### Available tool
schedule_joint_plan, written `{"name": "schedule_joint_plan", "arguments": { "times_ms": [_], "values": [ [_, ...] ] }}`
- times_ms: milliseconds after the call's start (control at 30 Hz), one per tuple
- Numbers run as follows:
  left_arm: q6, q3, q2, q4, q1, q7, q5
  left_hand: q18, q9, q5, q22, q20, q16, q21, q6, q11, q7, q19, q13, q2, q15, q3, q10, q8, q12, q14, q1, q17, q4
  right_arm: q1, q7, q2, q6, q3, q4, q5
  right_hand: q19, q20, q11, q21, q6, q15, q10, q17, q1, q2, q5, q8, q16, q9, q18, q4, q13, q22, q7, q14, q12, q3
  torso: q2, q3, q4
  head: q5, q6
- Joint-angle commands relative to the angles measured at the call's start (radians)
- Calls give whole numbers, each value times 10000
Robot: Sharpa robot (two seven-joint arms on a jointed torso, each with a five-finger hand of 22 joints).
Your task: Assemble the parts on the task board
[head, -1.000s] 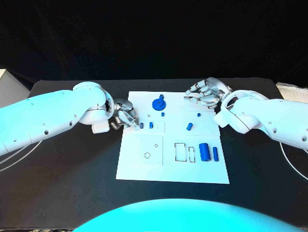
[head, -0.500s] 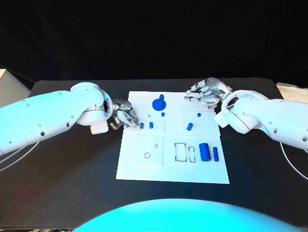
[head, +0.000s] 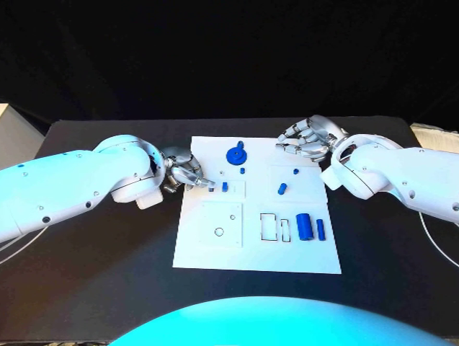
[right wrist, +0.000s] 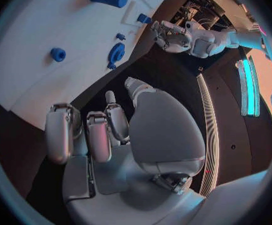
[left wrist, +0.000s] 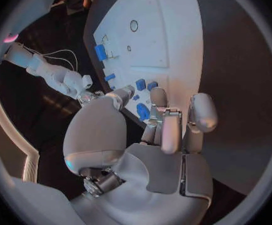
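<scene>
We see the black table (head: 104, 288) carrying the white task board (head: 260, 245) at its centre. The left hand (head: 184, 173) sits at the board's left edge, fingers curled together beside two small blue pegs (head: 217, 187); we cannot tell whether it grips one. The right hand (head: 307, 138) hovers at the board's far right corner, fingers curled in, empty. On the board, a blue gear (head: 235, 155) lies near the far edge, a blue cylinder (head: 305, 226) with a thin blue pin (head: 321, 229) just beside it nearer us.
</scene>
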Motion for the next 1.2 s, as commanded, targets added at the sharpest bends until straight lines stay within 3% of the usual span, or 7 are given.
{"name": "schedule_joint_plan", "arguments": {
  "times_ms": [33,267,467,867,1200],
  "values": [
    [-1407,2,-76,247,-62,-350,-826,141,64,42,6,-35,-38,-45,-91,-33,-24,4,-9,-6,19,-150,-23,214,86,481,204,1262,170,-5,121,-13,6,-1,20,-51,158,3,-11,-63,-74,22,-39,1826,-42,-70,31,39,-35,-12,79,7,468,1058,4,824,59,68,-3,2,4,34,2],
    [-1719,-28,-127,513,-200,-676,-1367,126,136,70,47,-55,-27,-5,-220,-51,-44,66,15,66,0,-302,-2,494,153,497,389,1267,442,-5,121,-28,-8,-1,21,-52,158,3,-11,-63,-74,22,-39,1826,-42,-70,31,39,-35,-12,79,7,468,1058,4,824,59,68,10,8,-10,56,2],
    [-1583,-53,-77,509,-346,-988,-1705,88,265,79,174,-118,75,125,-120,-161,-176,209,191,154,-87,-478,176,1066,315,578,588,1413,786,-5,119,-30,-10,-1,16,-52,158,3,-11,-63,-74,22,-39,1826,-42,-70,31,39,-35,-12,79,7,468,1058,4,824,59,68,6,10,-15,81,2],
    [-1651,-67,153,447,-721,-1220,-2036,65,307,90,248,-182,114,202,-94,-237,-266,296,241,291,-157,-718,273,1478,378,611,243,1461,837,-6,124,-27,2,-1,7,-52,158,3,-11,-63,-74,22,-39,1826,-42,-70,31,39,-35,-12,79,7,468,1058,4,824,59,68,18,4,-24,108,2],
    [-2031,-63,174,596,-832,-1000,-2098,46,348,106,316,-226,172,271,-39,-308,-349,365,389,369,-213,-812,413,1771,479,654,124,1551,829,-14,126,-16,15,-1,-9,-52,163,1,-12,-54,-80,20,-38,1829,-32,-77,33,40,-34,-14,77,-2,464,1066,4,825,60,88,23,-4,-18,121,2]
  ]
}}
